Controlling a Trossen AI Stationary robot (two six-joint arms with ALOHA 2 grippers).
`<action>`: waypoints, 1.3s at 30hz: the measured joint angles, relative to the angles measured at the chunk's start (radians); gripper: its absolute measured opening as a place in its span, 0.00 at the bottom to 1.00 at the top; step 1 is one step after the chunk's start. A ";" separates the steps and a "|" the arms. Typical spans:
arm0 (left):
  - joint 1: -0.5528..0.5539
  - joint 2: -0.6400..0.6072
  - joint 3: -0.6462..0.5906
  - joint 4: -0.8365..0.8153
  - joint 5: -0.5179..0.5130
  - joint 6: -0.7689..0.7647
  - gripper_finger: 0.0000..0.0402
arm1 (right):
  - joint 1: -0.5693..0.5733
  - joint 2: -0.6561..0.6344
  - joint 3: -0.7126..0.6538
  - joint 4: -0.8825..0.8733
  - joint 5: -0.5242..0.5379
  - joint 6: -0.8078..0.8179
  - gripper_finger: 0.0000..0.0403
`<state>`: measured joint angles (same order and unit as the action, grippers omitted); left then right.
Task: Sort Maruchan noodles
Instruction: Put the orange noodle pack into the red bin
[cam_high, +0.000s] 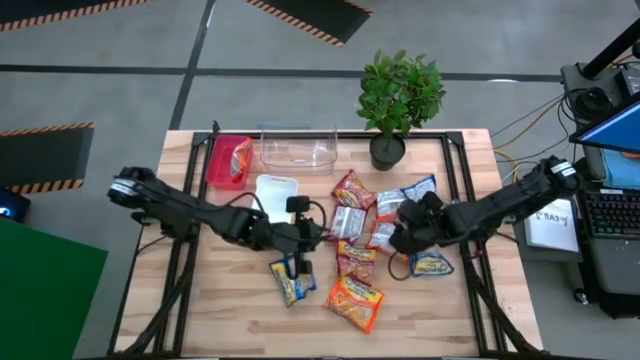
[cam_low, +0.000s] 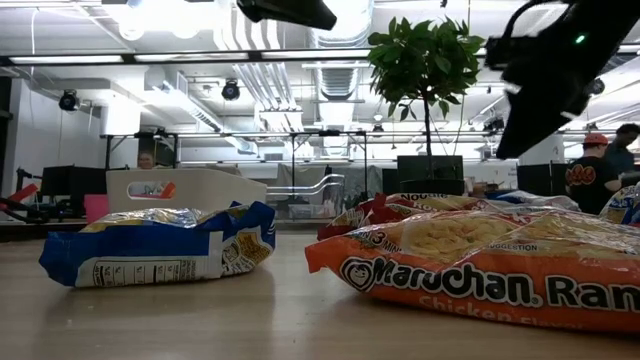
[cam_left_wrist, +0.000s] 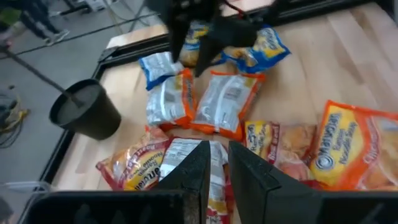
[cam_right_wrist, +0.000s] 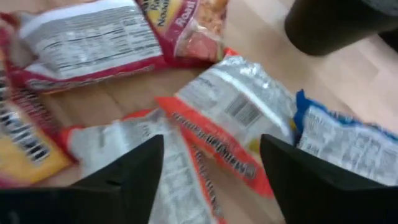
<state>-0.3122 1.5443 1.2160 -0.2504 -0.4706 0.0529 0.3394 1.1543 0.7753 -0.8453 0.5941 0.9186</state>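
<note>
Left pincer (cam_high: 318, 232): I am hovering mid-table with my fingers (cam_left_wrist: 194, 167) nearly together, gripping nothing.
Right pincer (cam_high: 396, 238): I am reaching in from 3 o'clock, fingers (cam_right_wrist: 134, 168) spread wide over the packets.
Noodle packets (cam_high: 362, 228): they are lying in a loose pile between my two pincers, spilling toward 6 o'clock.
Orange packet (cam_high: 355, 302): it is lying flat at 5 o'clock from my left pincer, crinkly, face up.
Blue-and-yellow packet (cam_high: 291, 281): it is sitting at 6 o'clock, just below my left pincer.
Silvery packet (cam_right_wrist: 239, 109): back side up, barcode showing, orange-edged, directly under my right pincer.
</note>
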 joint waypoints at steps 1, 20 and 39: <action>0.000 -0.010 0.000 -0.002 0.016 0.000 0.10 | -0.010 0.002 -0.009 0.026 0.000 -0.029 0.68; -0.147 -0.045 -0.092 0.005 -0.015 -0.110 0.10 | -0.047 0.059 -0.223 0.305 -0.016 -0.289 0.66; -0.249 -0.043 -0.107 -0.079 -0.016 -0.238 0.10 | -0.079 0.059 -0.332 0.494 0.035 -0.336 0.56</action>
<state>-0.5609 1.5017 1.1094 -0.3292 -0.4871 -0.1848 0.2604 1.2136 0.4432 -0.3509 0.6292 0.5827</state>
